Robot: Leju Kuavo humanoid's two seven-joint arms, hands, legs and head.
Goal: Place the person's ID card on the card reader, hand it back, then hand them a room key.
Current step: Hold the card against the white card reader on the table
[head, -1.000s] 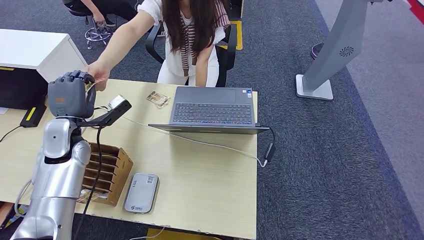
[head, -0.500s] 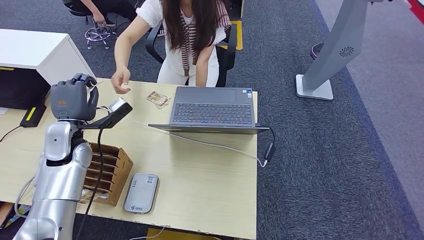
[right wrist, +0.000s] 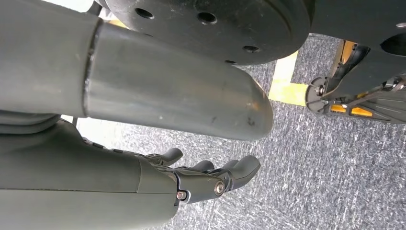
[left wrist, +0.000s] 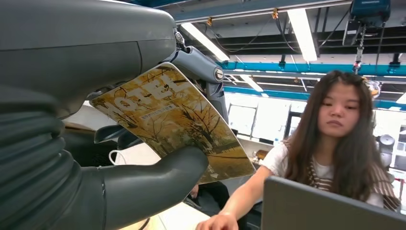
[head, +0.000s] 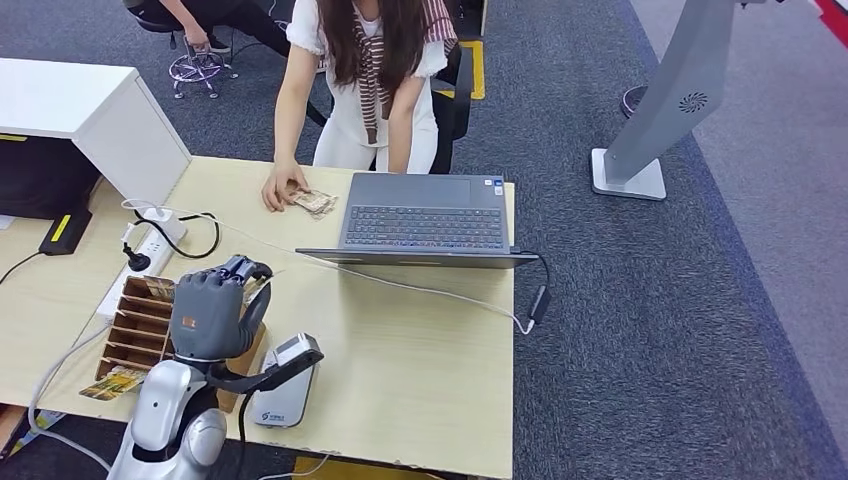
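My left hand [head: 212, 315] is raised over the near left part of the table, above the wooden card rack [head: 135, 322]. In the left wrist view its thumb and fingers pinch a yellow room key card [left wrist: 177, 120] printed "HOTEL". The grey card reader [head: 275, 408] lies flat at the table's front edge, partly hidden behind my wrist camera. Across the table a person rests a hand [head: 280, 188] beside small cards [head: 316, 202] next to the laptop. My right hand [right wrist: 210, 178] hangs over the carpet, fingers apart, holding nothing.
An open grey laptop [head: 425, 215] sits at the right back of the table, its cable trailing right. A power strip [head: 140, 255] with a black cord lies at the left. A loose card [head: 112, 383] lies by the rack. A white cabinet [head: 80, 110] stands left.
My left hand came down from the table's far left to above the card rack. The person's outstretched arm drew back, and their hand now rests by the cards near the laptop.
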